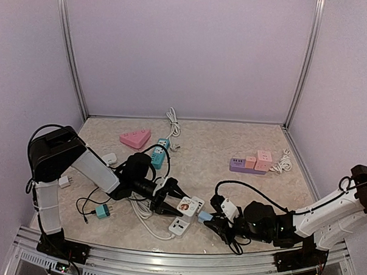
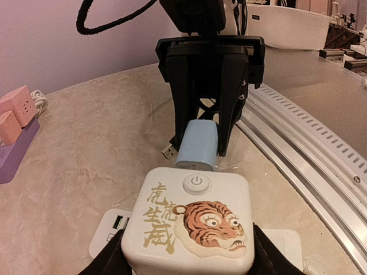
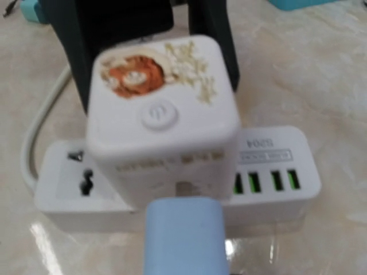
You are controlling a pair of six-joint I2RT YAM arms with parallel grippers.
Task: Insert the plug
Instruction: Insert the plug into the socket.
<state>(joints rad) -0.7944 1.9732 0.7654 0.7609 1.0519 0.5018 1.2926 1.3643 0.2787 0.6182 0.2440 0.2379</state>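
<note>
My left gripper (image 1: pixel 179 205) is shut on a white cube socket with a tiger picture (image 2: pixel 189 220) and holds it just above the table; the cube also shows from above (image 1: pixel 188 206) and in the right wrist view (image 3: pixel 160 114). My right gripper (image 1: pixel 211 219) is shut on a light blue plug (image 2: pixel 197 144). The plug's front end meets the cube's side face below the power button (image 2: pixel 196 183). In the right wrist view the plug (image 3: pixel 184 236) fills the bottom middle and hides my fingers. Its prongs are partly hidden.
A white power strip with USB ports (image 3: pixel 269 172) lies under the cube, its cable trailing left (image 1: pixel 145 215). A loose black USB connector (image 2: pixel 168 150) lies beside the plug. A pink triangular strip (image 1: pixel 135 138), a teal strip (image 1: pixel 160 153) and a purple-pink strip (image 1: pixel 250 163) lie farther back. A metal rail (image 2: pixel 309 149) runs along the near edge.
</note>
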